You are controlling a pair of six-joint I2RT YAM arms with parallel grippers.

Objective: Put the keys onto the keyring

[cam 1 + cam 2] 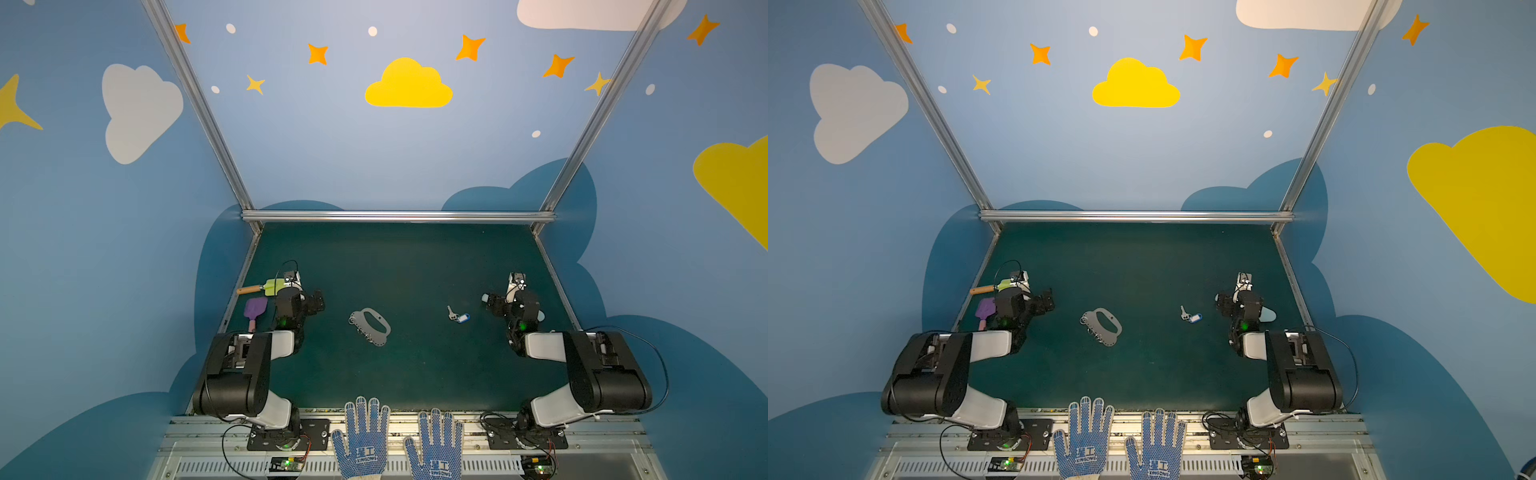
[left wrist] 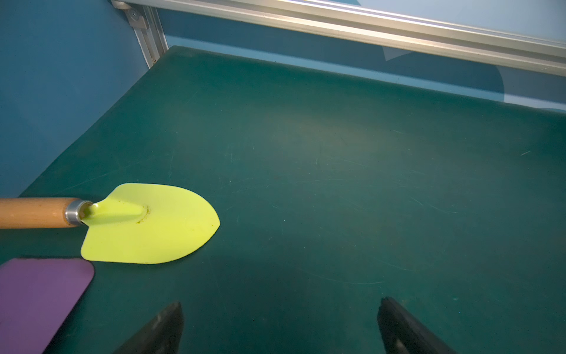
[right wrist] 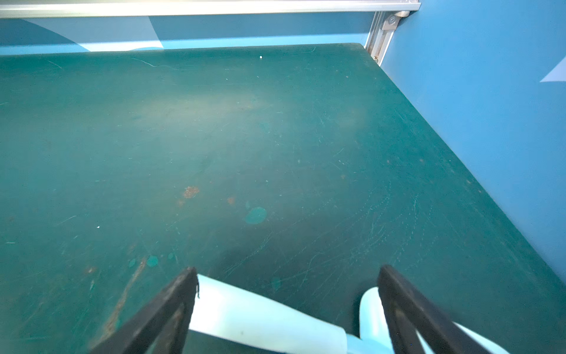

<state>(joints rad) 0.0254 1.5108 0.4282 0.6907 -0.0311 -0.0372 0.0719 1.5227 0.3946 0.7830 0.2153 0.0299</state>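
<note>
Lying flat on the dark green tabletop (image 1: 395,257), the keys (image 1: 458,314) (image 1: 1191,316) sit right of centre in both top views, a silver key joined to a blue-and-white tag. We find the keyring (image 1: 370,326) (image 1: 1101,326) well apart from them at their 9 o'clock. It is a grey plate with an oval cutout, and its wire rings are too small to count.

The right jaws stand near the keys at their 3 o'clock, and the left jaws stand near the keyring at its 9 o'clock. Neither pair touches its neighbour. Both pairs are spread wide apart and clamp nothing that we can see.

Only the top views show the keys and keyring, since both wrist views face 12 o'clock. The left wrist view gives us a yellow-green spade (image 2: 147,226) with a wooden handle, and a purple spade (image 2: 39,300) cut off by the frame. In the top views the left arm (image 1: 237,374) partly hides both. The right wrist view shows a pale blue spade (image 3: 260,312) lying under the right jaws and cut off below. We cannot tell whether it touches them. In a top view only its ends peek out beside the right arm (image 1: 602,374).

Two dotted gloves (image 1: 361,436) lie at 6 o'clock, their cuffs out of frame.
</note>
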